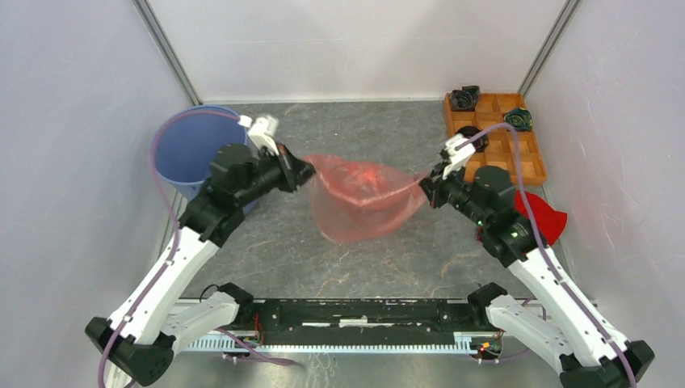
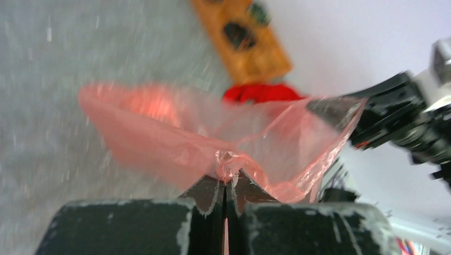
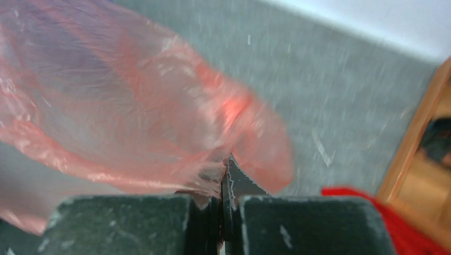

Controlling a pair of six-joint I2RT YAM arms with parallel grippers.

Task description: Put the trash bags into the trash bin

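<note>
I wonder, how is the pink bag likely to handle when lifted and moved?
Probably floppy: the trash bag sags between the left hand and right hand. Likely very light and thin, being see-through. Its pinched film may slip.

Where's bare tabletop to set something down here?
Bare table lies beyond the stretched trash bag, between blue bucket and orange tray, and on its near side, toward the arm bases. Crowded: the right edge, with tray, red cloth and right arm.

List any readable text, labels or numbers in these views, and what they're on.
None can be read.
The trash bag, blue bucket and orange tray show no print.
Both wrist views are blurred, so any small marks there cannot be made out.
</note>
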